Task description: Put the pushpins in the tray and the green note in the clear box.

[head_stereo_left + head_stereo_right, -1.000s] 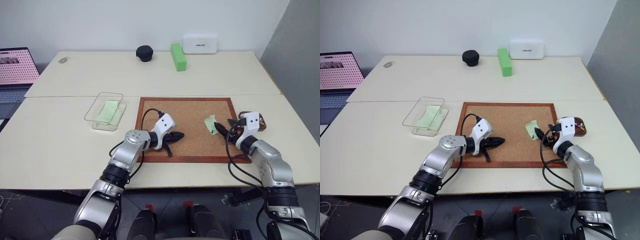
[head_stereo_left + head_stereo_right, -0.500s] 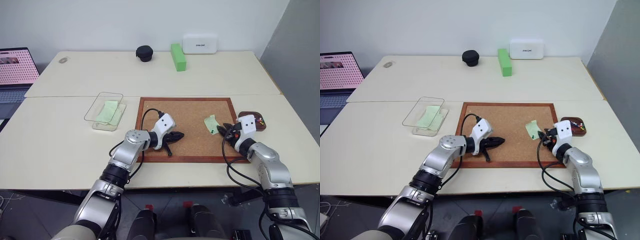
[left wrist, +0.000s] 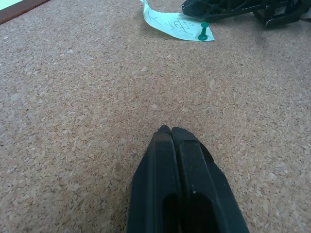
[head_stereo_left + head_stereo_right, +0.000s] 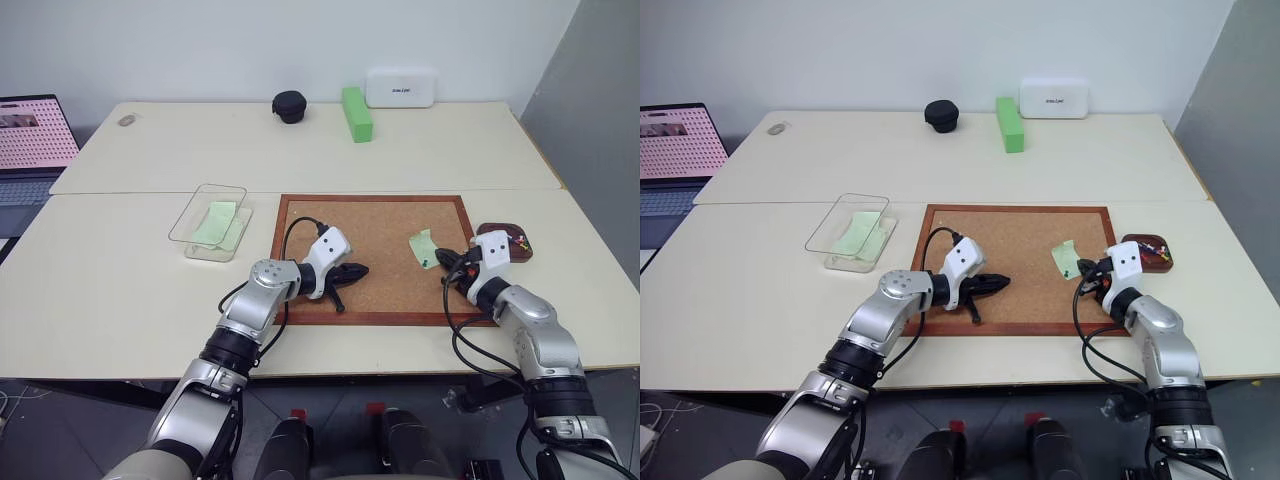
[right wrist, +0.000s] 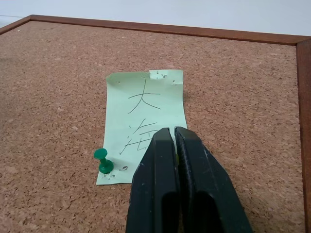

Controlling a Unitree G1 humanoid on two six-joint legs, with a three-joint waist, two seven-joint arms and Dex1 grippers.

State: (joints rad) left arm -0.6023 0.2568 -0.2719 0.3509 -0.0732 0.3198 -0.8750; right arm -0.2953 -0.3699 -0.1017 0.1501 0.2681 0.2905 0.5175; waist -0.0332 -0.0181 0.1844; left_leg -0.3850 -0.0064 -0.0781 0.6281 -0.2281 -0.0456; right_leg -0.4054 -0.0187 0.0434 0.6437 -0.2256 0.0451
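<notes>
A laptop with a pink screen [image 4: 35, 130] sits at the far left edge beyond the cream counter [image 4: 130, 290]. Further right, the shallow transparent plastic clear box with rounded corners [image 4: 209, 221] rests on the counter just left of the wood-framed cork board [image 4: 372, 250], and a pale-green slip [image 4: 215, 222] lies inside it. The left claw [image 4: 350, 272] lies low over the near left part of the cork, its two black fingers pressed together with nothing between them. Behind the board, a round black object [image 4: 289, 106], a thick bright-green rectangular block [image 4: 356, 113] and a white rounded case [image 4: 400, 87] stand along the back of the counter. On the right part of the cork lies the small pale-green paper note [image 5: 145, 125] with handwriting on it, fastened at one near corner by a green plastic-headed pushpin [image 5: 103, 160]. The right claw [image 5: 174, 133] hangs over the note's near edge, beside that pin, its fingers closed tight and gripping nothing. Just off the board's right frame sits the small dark brown shallow tray [image 4: 506, 240], holding several mixed-colour pushpins [image 4: 517, 240].
</notes>
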